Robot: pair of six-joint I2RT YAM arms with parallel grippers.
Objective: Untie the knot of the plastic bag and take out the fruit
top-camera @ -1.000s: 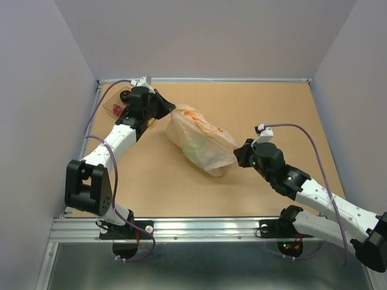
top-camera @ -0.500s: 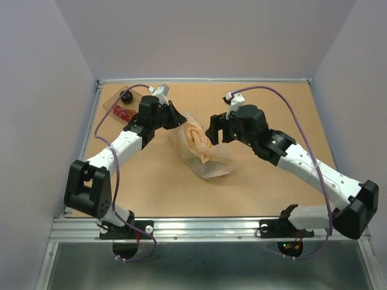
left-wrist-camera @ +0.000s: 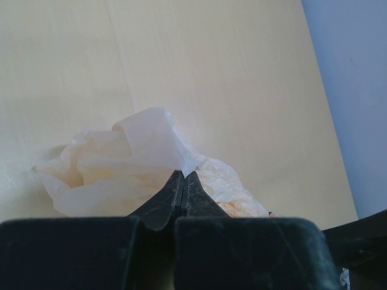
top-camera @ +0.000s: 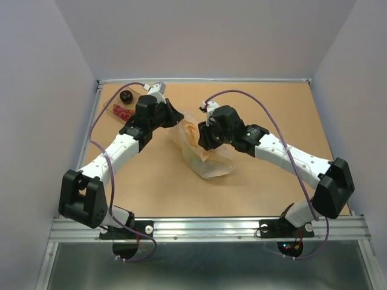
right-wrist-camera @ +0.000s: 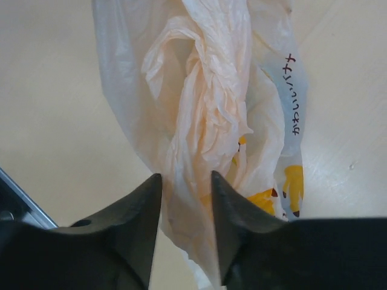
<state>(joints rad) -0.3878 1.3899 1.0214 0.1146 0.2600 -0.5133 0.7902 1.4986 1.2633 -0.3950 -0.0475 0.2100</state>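
Plastic bag (top-camera: pixel 211 160) is lying near the middle of the bench (top-camera: pixel 272 109), pale and crinkly, with yellow print showing in the right wrist view. Its knot (right-wrist-camera: pixel 208 103), a twisted orange strip, is sitting at the bag's 11 o'clock end. Right pincer (right-wrist-camera: pixel 186 181) is reaching in from 2 o'clock and standing open, one finger on each side of the twisted strip. Left pincer (left-wrist-camera: pixel 183 178) is coming in from 10 o'clock with its fingers squeezed together, pinching a thin bit of the bag's plastic. Far off at 10 o'clock on the bench, a clear tray (top-camera: pixel 112 104) is holding red pieces (top-camera: pixel 123 112) and a black round piece (top-camera: pixel 126 96).
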